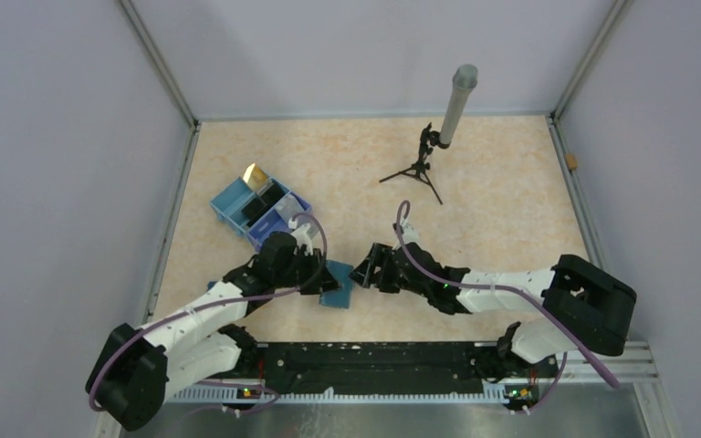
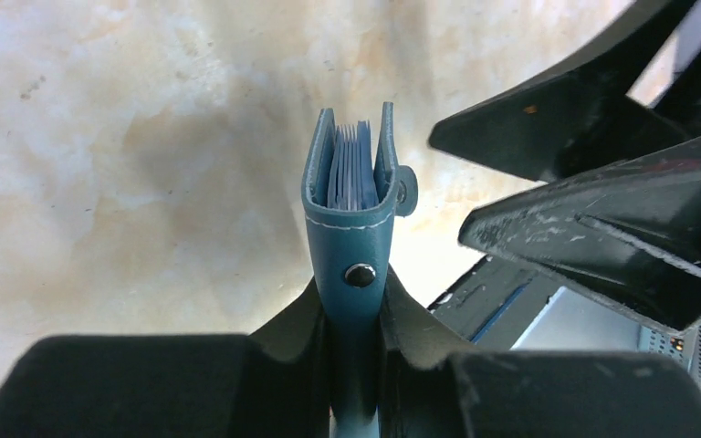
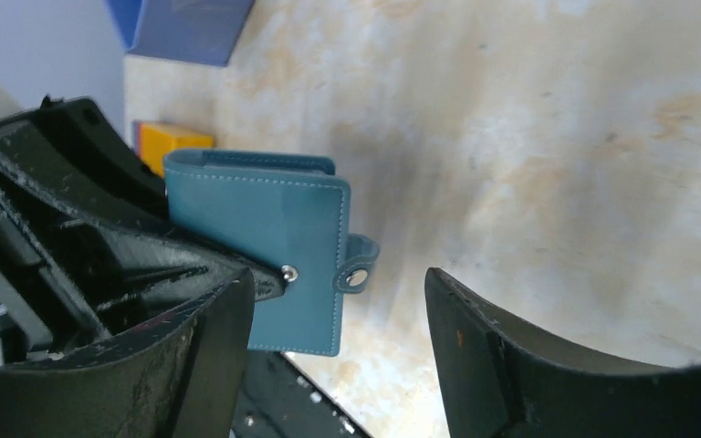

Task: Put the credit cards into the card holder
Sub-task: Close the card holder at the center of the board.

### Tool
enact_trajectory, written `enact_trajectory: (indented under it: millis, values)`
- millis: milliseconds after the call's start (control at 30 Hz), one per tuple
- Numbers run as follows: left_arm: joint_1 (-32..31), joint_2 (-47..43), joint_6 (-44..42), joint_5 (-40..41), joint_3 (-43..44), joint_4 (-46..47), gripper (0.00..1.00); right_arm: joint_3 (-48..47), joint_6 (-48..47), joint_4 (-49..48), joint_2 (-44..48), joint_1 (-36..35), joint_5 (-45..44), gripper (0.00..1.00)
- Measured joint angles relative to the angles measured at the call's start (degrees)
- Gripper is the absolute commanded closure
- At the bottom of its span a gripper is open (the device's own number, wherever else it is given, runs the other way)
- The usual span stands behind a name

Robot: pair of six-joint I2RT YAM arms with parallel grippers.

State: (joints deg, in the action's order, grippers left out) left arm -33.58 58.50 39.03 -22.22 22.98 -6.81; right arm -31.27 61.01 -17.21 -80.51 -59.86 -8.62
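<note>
Left gripper of mine is clamping the card holder in the top view, low over the table near the front edge. My arm is hiding only a part of the teal case here. My right gripper is pointing at it from just beside, but I cannot tell its jaw gap from this view. The blue tray box is sitting behind my left arm. A gold card is leaning up in its far compartment, and the dark shapes in the other cells are too small to name.

Left wrist: the card holder is standing edge-on, pinched in the narrow jaws of my left gripper. Pale sleeves are fanning inside, and I cannot tell whether any card is among them.

Right wrist: my right gripper is gaping wide, holding nothing. The card holder is showing its flat face with the clasp unsnapped. A yellow block is peeking out behind it, half hidden.
</note>
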Motion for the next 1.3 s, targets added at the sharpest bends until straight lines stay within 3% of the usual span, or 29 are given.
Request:
enact_trajectory:
  millis: [233,500,800,933,1000,1100,1200,1300]
  values:
    - [0.0,-7.3,-0.6,-6.1,-2.1,3.8,1.00,8.8,-4.7,-13.1,5.2,5.6,12.3,0.25]
    - [0.0,-12.5,0.4,-19.6,-2.5,12.2,0.97,5.8,-16.4,-10.1,20.3,7.1,22.9,0.21]
    - [-0.2,-13.2,3.3,-29.8,-2.5,17.3,0.97,0.0,-23.1,-5.8,17.9,7.2,28.6,0.24]
    - [-0.2,-14.6,3.9,-31.1,-2.5,17.7,0.98,-1.0,-24.1,-4.3,16.6,7.2,30.7,0.44]
    - [-0.2,-14.8,4.0,-31.1,-2.5,17.6,0.98,-1.7,-23.9,-4.7,15.2,7.2,32.5,0.63]
    - [-0.2,-14.8,3.9,-30.8,-2.5,16.8,0.73,-2.5,-23.6,-6.3,14.0,7.1,36.4,0.99]
    - [0.0,-14.9,3.3,-31.3,-2.3,15.9,0.58,-2.6,-23.6,-6.8,14.0,7.3,38.8,1.00]
    - [-0.1,-15.1,3.0,-30.9,-2.0,15.2,0.56,-2.6,-23.8,-6.4,14.1,7.6,39.1,1.00]
